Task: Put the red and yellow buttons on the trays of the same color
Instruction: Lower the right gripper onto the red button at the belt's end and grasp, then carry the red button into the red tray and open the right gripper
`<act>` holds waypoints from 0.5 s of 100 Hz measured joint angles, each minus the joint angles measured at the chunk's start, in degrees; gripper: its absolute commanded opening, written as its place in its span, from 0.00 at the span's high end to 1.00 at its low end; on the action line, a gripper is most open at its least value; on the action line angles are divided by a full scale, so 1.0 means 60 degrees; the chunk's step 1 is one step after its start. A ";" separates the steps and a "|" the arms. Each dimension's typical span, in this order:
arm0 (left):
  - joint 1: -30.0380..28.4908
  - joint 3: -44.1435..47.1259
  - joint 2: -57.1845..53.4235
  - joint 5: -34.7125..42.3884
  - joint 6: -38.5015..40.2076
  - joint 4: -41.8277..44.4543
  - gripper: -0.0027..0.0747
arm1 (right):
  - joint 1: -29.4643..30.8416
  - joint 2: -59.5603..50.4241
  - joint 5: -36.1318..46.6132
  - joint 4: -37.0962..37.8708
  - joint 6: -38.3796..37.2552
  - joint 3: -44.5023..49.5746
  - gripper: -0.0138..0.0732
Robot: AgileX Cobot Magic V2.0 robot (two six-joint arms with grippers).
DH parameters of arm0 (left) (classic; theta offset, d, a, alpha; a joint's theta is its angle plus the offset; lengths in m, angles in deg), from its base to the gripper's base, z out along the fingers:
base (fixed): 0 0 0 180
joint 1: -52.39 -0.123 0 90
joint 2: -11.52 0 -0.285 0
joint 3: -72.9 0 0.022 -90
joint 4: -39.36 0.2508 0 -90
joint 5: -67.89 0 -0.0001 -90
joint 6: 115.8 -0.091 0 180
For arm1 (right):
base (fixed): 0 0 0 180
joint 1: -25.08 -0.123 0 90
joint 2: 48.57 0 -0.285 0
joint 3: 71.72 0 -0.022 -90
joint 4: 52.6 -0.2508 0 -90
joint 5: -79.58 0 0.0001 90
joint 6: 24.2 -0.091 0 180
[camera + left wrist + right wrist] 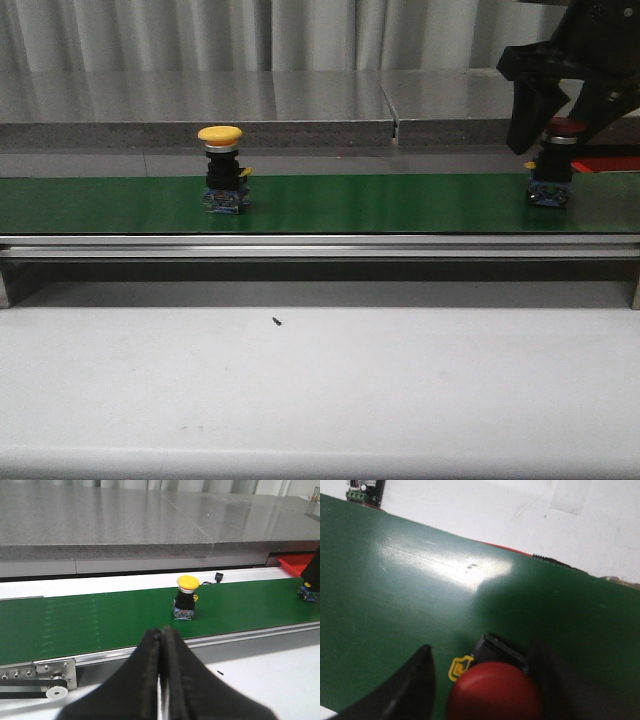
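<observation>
A green conveyor belt (400,203) ran from nine o'clock to three o'clock across the front view, edged at its near side by a silver aluminium rail (320,246). Below it, toward six o'clock, lay a white tabletop (330,390) carrying one small dark speck (275,321). Beyond the belt, toward twelve o'clock, a grey speckled stone ledge (200,110) stood before pale pleated curtains (250,35).

the yellow button (220,135) stands upright on the green belt (380,203), left of centre. the red button (560,128) stands upright at the belt's far right end, a red tray (610,164) just behind it.
</observation>
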 measured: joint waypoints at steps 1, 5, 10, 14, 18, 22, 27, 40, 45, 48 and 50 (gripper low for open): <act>0.0000 0.0000 0.0000 0.0000 0.0000 0.0000 0.99 | -0.0003 -0.0003 -0.0025 0.0020 -0.0023 -0.0004 0.62; 0.0000 0.0000 0.0000 0.0000 0.0000 0.0000 0.99 | 0.0038 0.0039 -0.0179 0.0020 -0.0047 -0.0066 0.68; 0.0000 0.0000 0.0000 0.0000 0.0000 0.0000 0.99 | 0.0133 0.0039 -0.0420 0.0037 -0.0047 -0.0158 0.70; 0.0000 0.0000 0.0000 0.0000 0.0000 0.0000 0.99 | 0.0238 0.0039 -0.0652 0.0037 -0.0047 -0.0295 0.70; 0.0000 0.0000 0.0000 0.0000 0.0000 0.0000 0.99 | 0.0343 0.0039 -0.0842 0.0037 -0.0047 -0.0445 0.70; 0.0000 0.0000 0.0000 0.0000 0.0000 0.0000 0.99 | 0.0498 0.0039 -0.1032 0.0037 -0.0047 -0.0677 0.70; 0.0000 0.0000 0.0000 0.0000 0.0000 0.0000 0.99 | 0.0721 0.0039 -0.1234 0.0037 -0.0047 -0.1043 0.70; 0.0000 0.0000 0.0000 0.0007 0.0000 0.0000 0.99 | 0.1548 0.0039 -0.1762 0.0037 -0.0061 -0.2315 0.70; 0.0000 0.0000 0.0000 0.0007 0.0000 0.0000 0.99 | 0.1936 0.0039 -0.1966 0.0037 -0.0083 -0.2755 0.70; 0.0000 0.0000 0.0000 0.0007 0.0000 0.0000 0.99 | 0.2175 0.0039 -0.2065 0.0037 -0.0105 -0.2983 0.70; 0.0000 0.0000 0.0000 0.0007 0.0000 0.0000 0.99 | 0.2366 0.0052 -0.2105 0.0037 -0.0105 -0.3135 0.70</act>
